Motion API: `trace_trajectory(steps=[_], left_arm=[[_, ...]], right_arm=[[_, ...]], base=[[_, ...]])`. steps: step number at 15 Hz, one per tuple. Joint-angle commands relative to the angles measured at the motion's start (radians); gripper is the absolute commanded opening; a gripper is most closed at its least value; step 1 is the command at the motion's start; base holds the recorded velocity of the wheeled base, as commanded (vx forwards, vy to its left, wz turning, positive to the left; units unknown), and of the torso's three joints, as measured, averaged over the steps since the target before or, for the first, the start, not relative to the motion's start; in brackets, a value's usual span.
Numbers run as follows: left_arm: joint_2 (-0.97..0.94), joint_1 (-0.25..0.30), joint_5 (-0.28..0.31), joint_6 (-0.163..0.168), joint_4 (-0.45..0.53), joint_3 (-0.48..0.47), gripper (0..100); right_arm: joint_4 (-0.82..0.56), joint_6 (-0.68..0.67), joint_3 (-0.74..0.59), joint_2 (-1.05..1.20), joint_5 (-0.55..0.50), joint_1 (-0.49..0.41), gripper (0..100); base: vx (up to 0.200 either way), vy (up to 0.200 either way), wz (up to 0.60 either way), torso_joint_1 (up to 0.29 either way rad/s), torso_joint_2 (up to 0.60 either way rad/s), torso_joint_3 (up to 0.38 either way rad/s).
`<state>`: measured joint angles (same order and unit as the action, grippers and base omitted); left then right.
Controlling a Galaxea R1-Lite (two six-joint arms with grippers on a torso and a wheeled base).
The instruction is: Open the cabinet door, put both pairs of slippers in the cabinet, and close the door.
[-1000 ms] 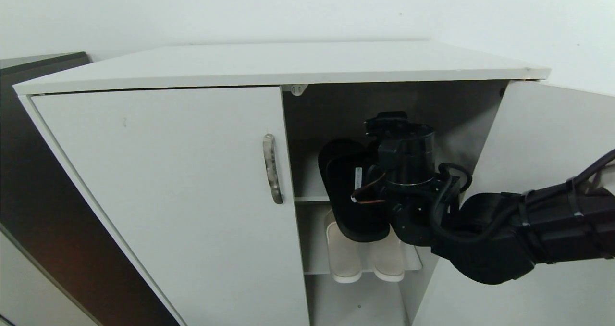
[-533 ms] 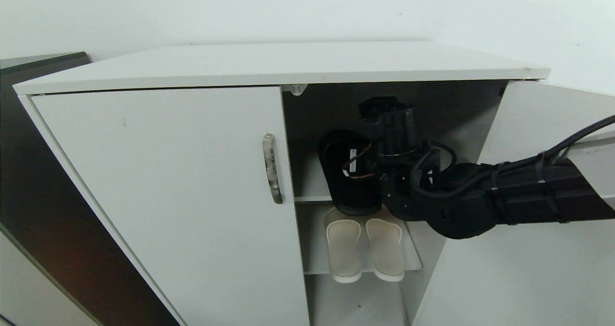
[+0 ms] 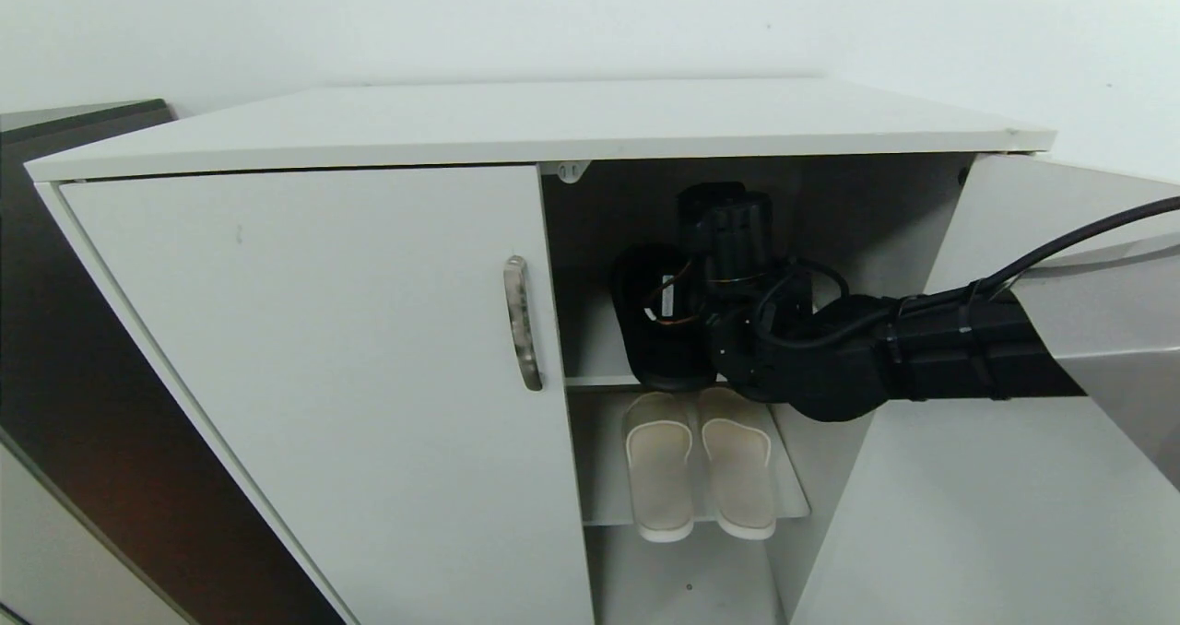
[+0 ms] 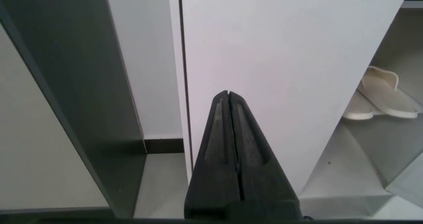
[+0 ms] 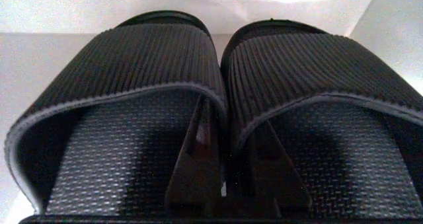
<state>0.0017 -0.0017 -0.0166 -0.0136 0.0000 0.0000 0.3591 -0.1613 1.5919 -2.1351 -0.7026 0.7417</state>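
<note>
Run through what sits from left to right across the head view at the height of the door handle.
dark panel → closed left door → door handle → black slippers → open right door

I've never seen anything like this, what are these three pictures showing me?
This is a two-armed robot at a white cabinet. The wide picture comes from a camera on its head, the other two from cameras on its wrists. The right arm is inside, past the open door, its jaws shut on a pair of black slippers at the upper shelf. White slippers lie on the shelf below. The left arm's jaws are shut and empty, facing the closed door.
</note>
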Motion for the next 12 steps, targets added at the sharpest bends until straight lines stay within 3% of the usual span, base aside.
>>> trace_trajectory(steps=[1,8,9,12], left_arm=[[0.001,0.000,0.000,0.000,0.000,0.000,0],[0.000,0.000,0.000,0.001,0.000,0.000,0],[0.000,0.000,0.000,0.001,0.000,0.000,0],[0.001,0.000,0.000,0.000,0.000,0.000,0]], right_arm=[[0.000,0.000,0.003,-0.019,0.000,-0.001,0],[-0.003,-0.003,0.005,-0.023,0.000,-0.001,0],[-0.005,-0.003,0.005,-0.023,0.000,-0.001,100],[-0.006,-0.006,-0.003,-0.016,0.000,0.002,100]], base=[[0.000,0.000,0.00,0.000,0.00,0.000],[0.000,0.000,0.00,0.000,0.00,0.000],[0.000,0.000,0.00,0.000,0.00,0.000],[0.000,0.000,0.00,0.000,0.00,0.000]])
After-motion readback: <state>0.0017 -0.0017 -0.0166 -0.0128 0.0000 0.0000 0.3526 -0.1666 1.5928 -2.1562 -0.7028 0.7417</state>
